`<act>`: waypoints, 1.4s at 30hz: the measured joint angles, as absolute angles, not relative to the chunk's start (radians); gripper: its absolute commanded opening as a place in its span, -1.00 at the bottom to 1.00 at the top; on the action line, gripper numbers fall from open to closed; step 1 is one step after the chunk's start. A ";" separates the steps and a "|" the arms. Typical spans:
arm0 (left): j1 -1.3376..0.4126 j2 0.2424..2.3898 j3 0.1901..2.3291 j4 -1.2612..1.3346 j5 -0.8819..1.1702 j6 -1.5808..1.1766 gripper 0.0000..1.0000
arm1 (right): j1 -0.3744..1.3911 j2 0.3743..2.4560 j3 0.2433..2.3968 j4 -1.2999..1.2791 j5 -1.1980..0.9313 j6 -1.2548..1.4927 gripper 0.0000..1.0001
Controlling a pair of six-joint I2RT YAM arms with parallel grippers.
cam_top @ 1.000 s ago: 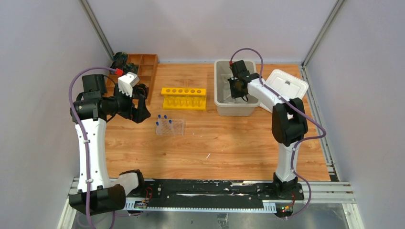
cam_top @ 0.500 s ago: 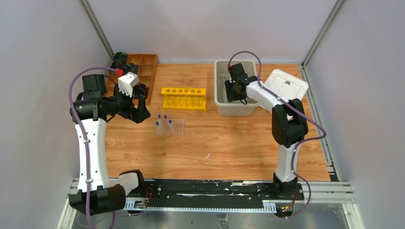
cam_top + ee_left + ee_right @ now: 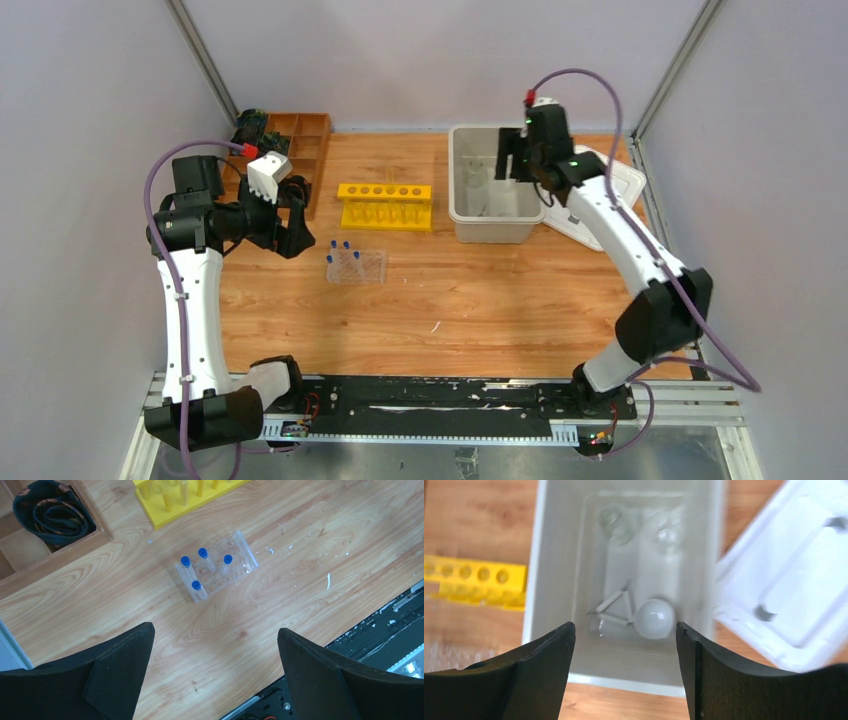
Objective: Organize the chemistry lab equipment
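Now your right gripper is up above the grey bin at the bench's far edge, where a second ago it was down inside it; the arm is also stretched out farther to the right. Its jaws stand apart with nothing between them. Your left gripper has not moved: it hangs wide open and empty near the left edge, beside the wooden tray in the far left corner.

The right wrist view shows you the bin's floor: the white round dish touching the small white triangle, and blurred clear glassware at the far end. The white lid lies just right of the bin.

The left wrist view shows the four blue-capped tubes upright in the clear tube rack, mid-bench, near the yellow rack.
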State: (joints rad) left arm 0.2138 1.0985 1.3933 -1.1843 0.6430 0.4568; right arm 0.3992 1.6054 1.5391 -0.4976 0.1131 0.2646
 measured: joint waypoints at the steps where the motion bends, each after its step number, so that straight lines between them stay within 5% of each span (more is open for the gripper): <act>1: 0.214 1.098 1.393 -1.184 0.643 0.457 1.00 | 0.374 1.570 1.538 -0.499 0.125 0.277 0.81; 7: 0.214 1.098 1.393 -1.184 0.644 0.458 1.00 | 0.128 1.422 1.443 -0.501 0.183 0.361 0.94; 11: 0.214 1.098 1.393 -1.184 0.648 0.461 1.00 | -0.018 1.460 1.327 -0.514 0.188 0.434 0.69; 15: 0.214 1.097 1.387 -1.184 0.655 0.464 1.00 | -0.099 1.556 1.248 -0.545 0.207 0.503 0.65; 42: 0.214 1.149 1.354 -1.184 0.717 0.505 0.99 | -0.214 1.757 1.129 -0.441 0.211 0.689 0.14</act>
State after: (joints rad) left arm 0.2138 1.1492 1.3544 -1.1843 0.7166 0.5049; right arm -0.2138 1.7573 1.1290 -0.4412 0.2111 0.6891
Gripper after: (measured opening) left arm 0.993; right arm 0.604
